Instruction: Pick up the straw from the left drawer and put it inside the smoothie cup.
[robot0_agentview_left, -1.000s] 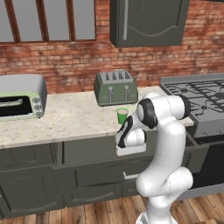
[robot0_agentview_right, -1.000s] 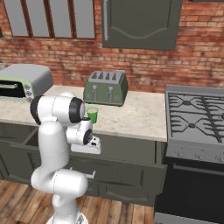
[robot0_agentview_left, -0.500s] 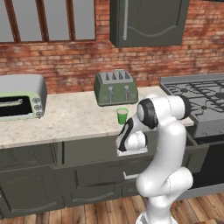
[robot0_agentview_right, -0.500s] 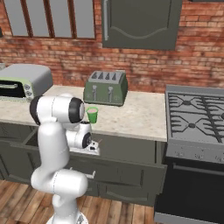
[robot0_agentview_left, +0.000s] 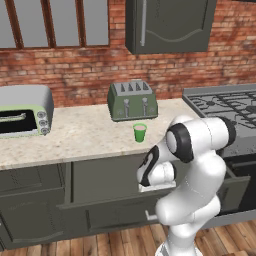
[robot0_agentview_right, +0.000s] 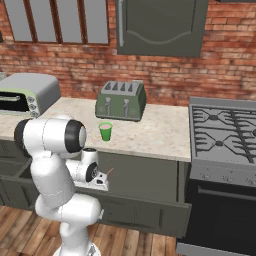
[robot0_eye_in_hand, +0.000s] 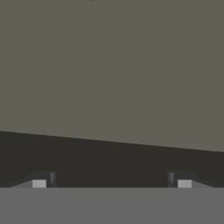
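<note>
Down inside the left drawer (robot0_agentview_right: 145, 207), the hand (robot0_eye_in_hand: 111, 181) hangs with fingers spread apart over plain grey floor. Just beside it, the straw (robot0_agentview_right: 108, 172) slants up-right, pointing to the right of the smoothie cup (robot0_agentview_right: 105, 131) on the tabletop (robot0_agentview_right: 155, 130) above.

Beige speckled worktop (robot0_agentview_left: 85, 137) runs betw. brick wall and dark cabinets. On it: toaster oven (robot0_agentview_left: 22, 111) at far left, green 4-slot toaster (robot0_agentview_left: 132, 100) near the wall, smoothie cup (robot0_agentview_left: 140, 132) just in front of toaster, apart from it. Stove (robot0_agentview_right: 227, 132) abuts worktop's right end.
</note>
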